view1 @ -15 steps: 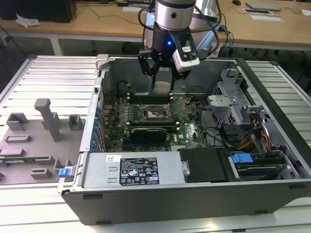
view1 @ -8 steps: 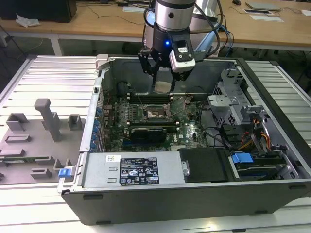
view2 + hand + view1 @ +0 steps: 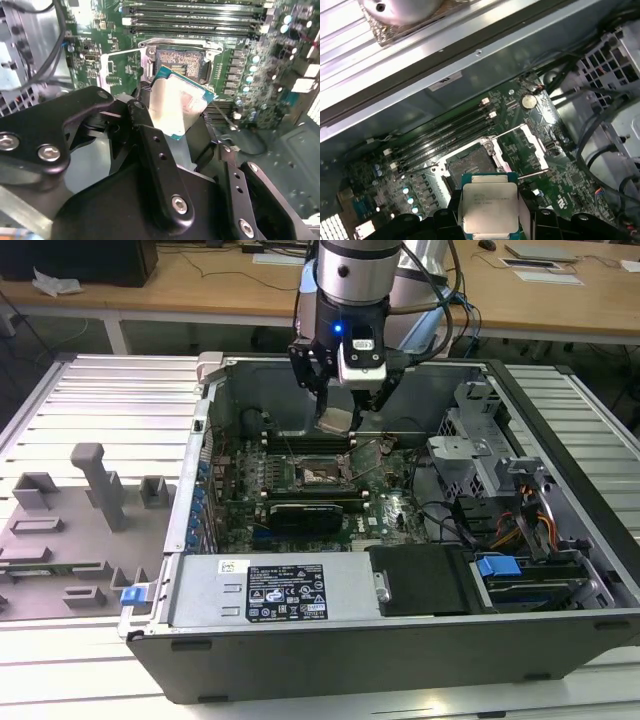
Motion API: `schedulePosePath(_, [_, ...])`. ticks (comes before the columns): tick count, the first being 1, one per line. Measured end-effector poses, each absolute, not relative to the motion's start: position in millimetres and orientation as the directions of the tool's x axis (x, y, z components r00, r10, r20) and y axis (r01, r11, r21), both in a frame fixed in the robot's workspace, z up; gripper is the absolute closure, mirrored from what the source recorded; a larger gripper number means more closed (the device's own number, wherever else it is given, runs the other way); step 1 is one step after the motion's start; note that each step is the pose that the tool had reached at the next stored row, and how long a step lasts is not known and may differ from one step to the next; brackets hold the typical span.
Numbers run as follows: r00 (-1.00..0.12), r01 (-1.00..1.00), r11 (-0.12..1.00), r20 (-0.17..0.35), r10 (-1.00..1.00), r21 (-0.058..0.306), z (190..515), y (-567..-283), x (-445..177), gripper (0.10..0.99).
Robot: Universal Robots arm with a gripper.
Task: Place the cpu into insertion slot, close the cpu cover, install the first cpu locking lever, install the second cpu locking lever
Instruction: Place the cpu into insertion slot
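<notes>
1. Alignment matters most now: my claw (image 3: 340, 412) is closed on the cpu (image 3: 488, 207), holding it above the open insertion slot (image 3: 470, 165) and clear of it.
2. I judge the chip must come down level, with its edges square to the black frame and no sliding across the pins.
3. The cpu is a flat square with a printed silver top and a green rim. The cpu cover (image 3: 535, 146) stands flipped open beside the slot.
</notes>
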State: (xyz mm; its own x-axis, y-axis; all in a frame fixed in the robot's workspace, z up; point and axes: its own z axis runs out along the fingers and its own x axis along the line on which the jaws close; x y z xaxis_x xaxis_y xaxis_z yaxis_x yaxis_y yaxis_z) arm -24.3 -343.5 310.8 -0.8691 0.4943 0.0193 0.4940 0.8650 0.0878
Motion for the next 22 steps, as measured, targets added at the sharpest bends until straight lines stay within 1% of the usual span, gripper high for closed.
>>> schedulePosePath(5, [-0.824, 0.566, 0.82, 0.019, 0.566, 0.088, 310.1, -343.5, -24.3, 0.553])
schedulePosePath(10, [-0.755, 0.654, 0.752, 0.019, 0.655, 0.088, 309.3, -343.5, -24.3, 0.553])
schedulePosePath(18, [-0.643, 0.764, 0.639, 0.019, 0.766, 0.088, 308.1, -343.5, -24.3, 0.553])
schedulePosePath(22, [-0.566, 0.822, 0.562, 0.019, 0.824, 0.088, 307.3, -343.5, -24.3, 0.553])
